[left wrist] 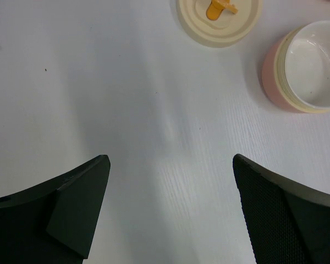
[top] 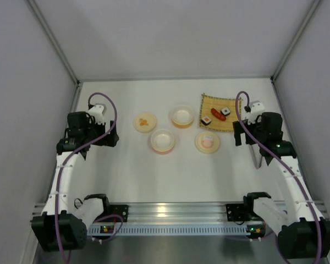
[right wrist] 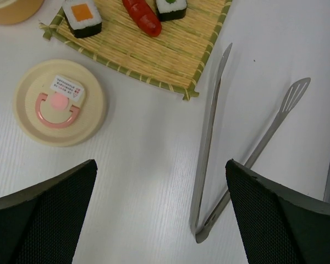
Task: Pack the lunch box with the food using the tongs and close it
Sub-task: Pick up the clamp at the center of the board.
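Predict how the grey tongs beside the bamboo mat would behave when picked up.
The tongs look thin and smooth, so probably light yet slippery. Their arms splay from a joined end, so a squeeze likely springs them together.

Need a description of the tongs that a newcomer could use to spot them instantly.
Find the square yellow bamboo mat on the right side of the table. Just off its near right corner lie the tongs: two slim grey metal strips joined at the near end, splaying into a V away from the robot. Nothing else there is metal or so long.
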You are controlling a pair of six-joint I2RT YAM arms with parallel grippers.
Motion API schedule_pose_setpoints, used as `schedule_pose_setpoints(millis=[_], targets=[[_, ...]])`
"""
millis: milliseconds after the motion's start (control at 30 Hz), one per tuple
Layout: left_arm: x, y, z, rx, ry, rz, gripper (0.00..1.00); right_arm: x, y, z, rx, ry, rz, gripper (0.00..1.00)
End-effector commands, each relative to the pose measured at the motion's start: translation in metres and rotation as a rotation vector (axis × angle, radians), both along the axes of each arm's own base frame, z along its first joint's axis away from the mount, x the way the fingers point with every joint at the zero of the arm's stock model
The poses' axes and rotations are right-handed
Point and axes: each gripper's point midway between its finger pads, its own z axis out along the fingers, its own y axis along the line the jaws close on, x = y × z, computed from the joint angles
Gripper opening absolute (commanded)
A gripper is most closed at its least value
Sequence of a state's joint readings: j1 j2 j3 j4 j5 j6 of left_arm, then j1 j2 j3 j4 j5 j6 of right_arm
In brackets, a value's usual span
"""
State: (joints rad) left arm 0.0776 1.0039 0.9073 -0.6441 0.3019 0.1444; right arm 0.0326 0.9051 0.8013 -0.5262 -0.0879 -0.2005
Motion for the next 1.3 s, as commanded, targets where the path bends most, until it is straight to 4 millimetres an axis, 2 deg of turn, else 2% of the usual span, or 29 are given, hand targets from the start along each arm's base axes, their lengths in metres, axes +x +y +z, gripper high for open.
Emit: schedule_pose_setpoints(millis=[0, 300, 367, 600, 767, 1033, 1267], targets=[[0.002, -0.002, 0.012, -0.005, -0.048, -0.005, 0.98, 0.002, 0.002, 0.017, -0.009, -0.013, 0.015, 0.99], [-0.003, -0.003, 0.012, -0.002, -0.044, -0.017, 0.98, -0.012, -0.014, 0.004, -0.071, 0.164, 0.002, 0.99], [-0.002, -0.003, 0.014, -0.003, -0.047, -0.02, 0.98, -0.015, -0.032, -0.003, -0.069, 0.228, -0.057, 0.99], [-0.002, -0.006, 0.014, -0.011, -0.049, -0.028, 0.98, -0.02, -0.056, -0.025, -0.055, 0.377, -0.094, 0.99], [0.0, -0.006, 0.013, -0.015, -0.042, -0.028, 0.99, -0.014, -0.063, -0.045, -0.069, 0.451, -0.108, 0.99], [0.0, -0.005, 0.012, -0.008, -0.04, -0.026, 0.98, -0.006, -0.104, -0.055, -0.08, 0.481, -0.228, 1.0], [0.007, -0.005, 0.017, -0.013, -0.05, -0.033, 0.98, -0.003, -0.11, -0.082, -0.055, 0.566, -0.242, 0.99]])
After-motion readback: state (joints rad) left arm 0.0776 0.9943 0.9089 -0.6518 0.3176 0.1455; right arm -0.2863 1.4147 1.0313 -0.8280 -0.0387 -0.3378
